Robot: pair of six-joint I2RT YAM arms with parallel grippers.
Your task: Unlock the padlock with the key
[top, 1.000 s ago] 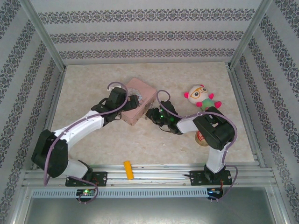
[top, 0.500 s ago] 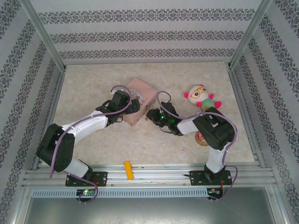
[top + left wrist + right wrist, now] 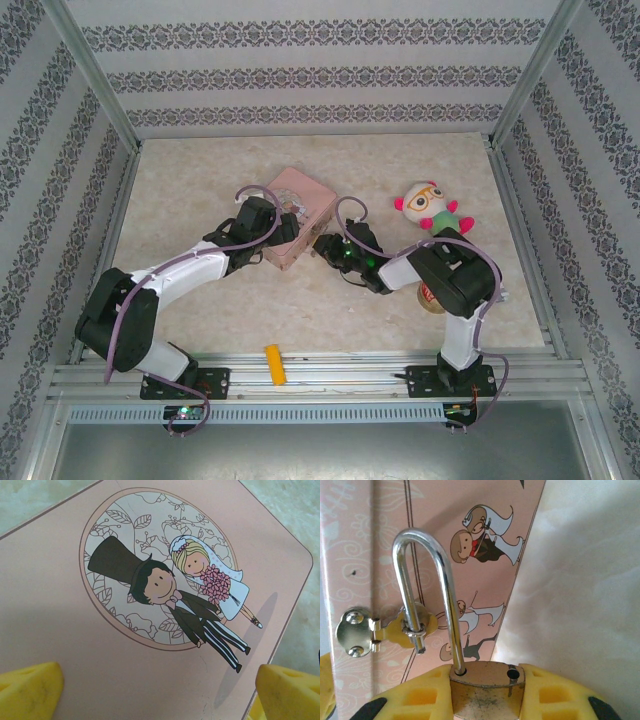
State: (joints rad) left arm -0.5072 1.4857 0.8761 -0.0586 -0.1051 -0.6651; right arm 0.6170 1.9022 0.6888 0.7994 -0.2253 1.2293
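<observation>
Right gripper (image 3: 486, 700) clamps the brass padlock (image 3: 481, 680), shackle (image 3: 420, 545) hooked in the pink tin's (image 3: 360, 540) hasp (image 3: 395, 627); left gripper (image 3: 160, 692) gapes over the lid (image 3: 65, 635).

Under bright, even light, a pale grey shadow lay on the pink printed tin lid (image 3: 60, 630) and glare streaked the silver shackle (image 3: 448, 590) of the small brass padlock (image 3: 487, 695).

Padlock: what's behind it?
The pink tin, with cartoon wedding couples, and its metal latch, which the shackle hooks through. The yellow fingers of the right hand cover the lower body of the padlock, so what's behind that is hidden.
</observation>
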